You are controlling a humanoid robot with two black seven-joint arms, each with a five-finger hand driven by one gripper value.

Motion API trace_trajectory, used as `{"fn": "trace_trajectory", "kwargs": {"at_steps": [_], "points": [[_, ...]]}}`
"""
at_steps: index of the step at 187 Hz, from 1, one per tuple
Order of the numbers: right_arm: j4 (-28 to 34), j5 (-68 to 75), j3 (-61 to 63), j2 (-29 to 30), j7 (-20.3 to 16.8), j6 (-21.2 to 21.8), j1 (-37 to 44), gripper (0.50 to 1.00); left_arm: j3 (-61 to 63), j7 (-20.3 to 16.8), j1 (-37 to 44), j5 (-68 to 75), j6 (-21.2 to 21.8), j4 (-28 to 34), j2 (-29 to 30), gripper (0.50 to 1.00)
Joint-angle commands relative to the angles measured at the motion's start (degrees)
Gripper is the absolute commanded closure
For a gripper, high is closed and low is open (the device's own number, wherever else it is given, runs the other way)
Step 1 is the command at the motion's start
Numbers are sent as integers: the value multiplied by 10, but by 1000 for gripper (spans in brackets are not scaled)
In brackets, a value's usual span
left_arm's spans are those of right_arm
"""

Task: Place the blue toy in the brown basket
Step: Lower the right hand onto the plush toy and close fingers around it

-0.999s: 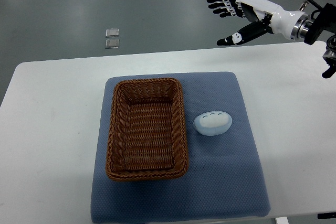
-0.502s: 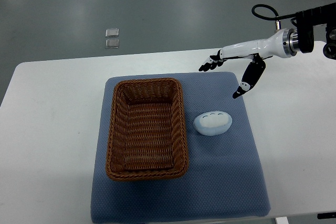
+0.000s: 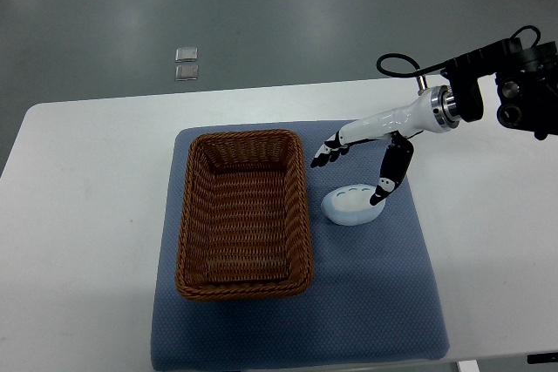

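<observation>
The right hand (image 3: pixel 362 158) is covered in glossy white shells, and black joints and black fingertips (image 3: pixel 320 161) are seen. A silver ring is fitted at the wrist, followed by black housing with a looping black cable.

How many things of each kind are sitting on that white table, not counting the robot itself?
Brown wicker basket: 1
Blue toy: 1
Blue-grey mat: 1
Total: 3

The right hand hangs over the toy with its fingers spread, holding nothing yet.
</observation>
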Motion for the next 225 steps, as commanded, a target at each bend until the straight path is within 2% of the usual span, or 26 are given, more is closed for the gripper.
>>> {"fn": "trace_trajectory", "kwargs": {"at_steps": [1, 57, 102, 130, 164, 182, 193, 225], "points": [[-9, -1, 0, 10, -3, -13, -23, 597, 0, 0, 0, 0, 0, 0, 0, 500], [-26, -21, 5, 29, -18, -51, -79, 603, 0, 0, 0, 0, 1, 0, 0, 500], [-52, -28, 5, 40, -18, -74, -108, 632, 0, 0, 0, 0, 0, 0, 0, 500], [-59, -37, 6, 41, -18, -74, -123, 703, 0, 0, 0, 0, 0, 0, 0, 500], [-64, -38, 7, 41, -18, -74, -130, 744, 0, 0, 0, 0, 0, 0, 0, 500], [-64, -38, 7, 42, -18, -73, -129, 852, 0, 0, 0, 0, 0, 0, 0, 500], [-64, -38, 7, 45, -18, -73, -128, 899, 0, 0, 0, 0, 0, 0, 0, 500], [-63, -37, 7, 45, -18, -72, -126, 975, 0, 0, 0, 0, 0, 0, 0, 500]]}}
